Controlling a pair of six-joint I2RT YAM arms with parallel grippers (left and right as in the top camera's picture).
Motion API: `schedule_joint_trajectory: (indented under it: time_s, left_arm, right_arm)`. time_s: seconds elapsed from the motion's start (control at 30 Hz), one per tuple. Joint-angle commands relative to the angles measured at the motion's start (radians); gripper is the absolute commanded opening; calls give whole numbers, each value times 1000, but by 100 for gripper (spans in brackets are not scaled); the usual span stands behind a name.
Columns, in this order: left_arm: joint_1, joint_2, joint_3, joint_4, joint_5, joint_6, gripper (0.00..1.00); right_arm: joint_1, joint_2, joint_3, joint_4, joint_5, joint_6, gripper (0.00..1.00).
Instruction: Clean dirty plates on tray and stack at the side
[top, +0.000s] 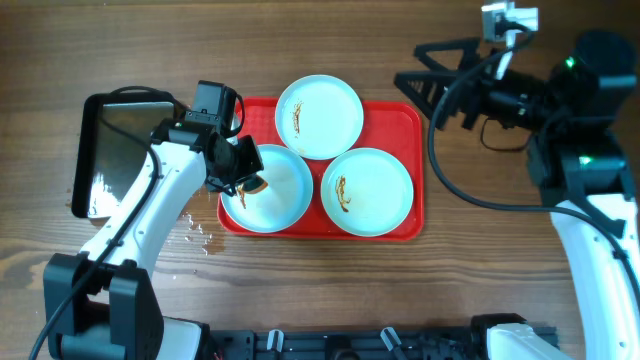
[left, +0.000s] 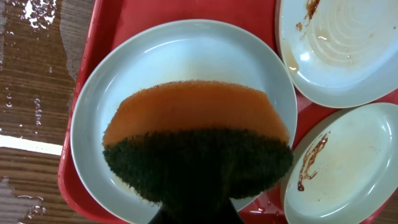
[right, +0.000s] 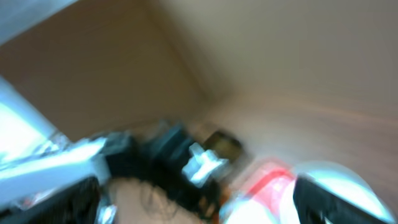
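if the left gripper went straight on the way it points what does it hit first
The left gripper points down with a sponge in front of it, so the sponge would meet the left plate on the tray first. It may already be touching; depth is unclear.

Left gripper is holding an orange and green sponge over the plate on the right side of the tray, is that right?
Not quite. The left gripper does hold the orange and green sponge, but over the plate on the left side of the tray, at the front, not the right side. The overhead view shows it.
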Motion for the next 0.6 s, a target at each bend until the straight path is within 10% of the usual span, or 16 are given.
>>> schedule_joint_trajectory:
  time_s: [0.0,0.2,0.27,0.57]
  left_arm:
    - [-2,9,1,6,-9,-13,4]
    - [-2,9,1,11,-8,-32,4]
    - [-2,9,1,13,-9,-32,4]
    - [-2,9,1,-45,-134,-55,4]
  right_arm:
    - [122,38,233,-338,735,-364,100]
    - [245,165,367,-550,518,-378,100]
    - [245,216,349,-527,518,-352,77]
    - [392,653,348,-552,608,-243,60]
